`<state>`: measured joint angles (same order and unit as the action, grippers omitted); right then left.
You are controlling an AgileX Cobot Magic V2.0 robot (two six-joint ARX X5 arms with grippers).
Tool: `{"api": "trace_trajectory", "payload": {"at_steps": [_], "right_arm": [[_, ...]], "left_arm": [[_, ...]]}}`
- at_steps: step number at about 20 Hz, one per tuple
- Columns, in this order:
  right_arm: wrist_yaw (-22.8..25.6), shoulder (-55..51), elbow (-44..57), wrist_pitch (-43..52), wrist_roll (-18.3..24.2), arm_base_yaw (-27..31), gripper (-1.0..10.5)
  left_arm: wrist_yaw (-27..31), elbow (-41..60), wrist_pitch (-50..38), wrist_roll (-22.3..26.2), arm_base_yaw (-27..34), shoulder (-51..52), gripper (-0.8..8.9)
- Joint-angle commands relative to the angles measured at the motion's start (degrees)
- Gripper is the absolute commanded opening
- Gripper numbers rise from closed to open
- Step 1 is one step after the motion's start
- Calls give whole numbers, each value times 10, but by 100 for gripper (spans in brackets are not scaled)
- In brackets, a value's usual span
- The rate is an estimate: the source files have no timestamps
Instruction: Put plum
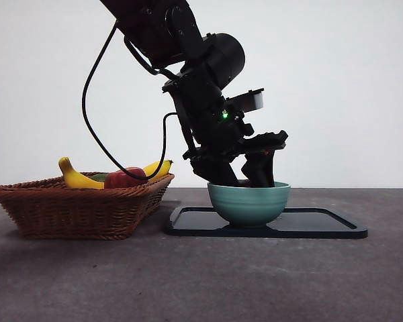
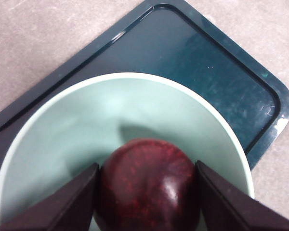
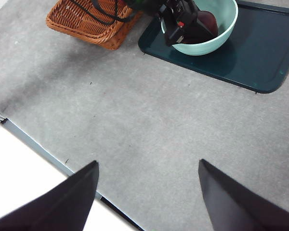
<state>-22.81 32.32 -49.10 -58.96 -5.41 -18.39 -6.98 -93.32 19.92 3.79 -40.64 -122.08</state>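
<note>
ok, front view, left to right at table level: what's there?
Wicker basket with a banana and a red fruit → dark tray, the green bowl at its left end, the left gripper reaching down into it with the plum.

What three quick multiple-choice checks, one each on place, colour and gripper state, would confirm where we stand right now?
1. Where is the plum?
A. in the wicker basket
B. inside the bowl
C. on bare table

2. What colour is the tray under the bowl?
A. dark teal
B. white
C. orange

3. How is the left gripper?
A. open, empty
B. shut on the plum
C. out of view

Answers: 1 B, the left wrist view shows the plum within the bowl's rim. 2 A, seen in all views. 3 B, both jaws press the plum's sides.
</note>
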Motion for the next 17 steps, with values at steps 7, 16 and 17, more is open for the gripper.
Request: {"api": "trace_trajectory", "payload": {"at_steps": [7, 16, 17], "right_arm": [[2, 1, -3, 4, -2, -3, 332], [3, 1, -3, 4, -1, -3, 332], [3, 1, -3, 5, -1, -3, 332]], "left_arm": [[1, -49, 28, 4, -4, 8, 235], [1, -49, 128, 5, 28, 191, 235], [1, -49, 155, 9, 33, 217, 235]]}}
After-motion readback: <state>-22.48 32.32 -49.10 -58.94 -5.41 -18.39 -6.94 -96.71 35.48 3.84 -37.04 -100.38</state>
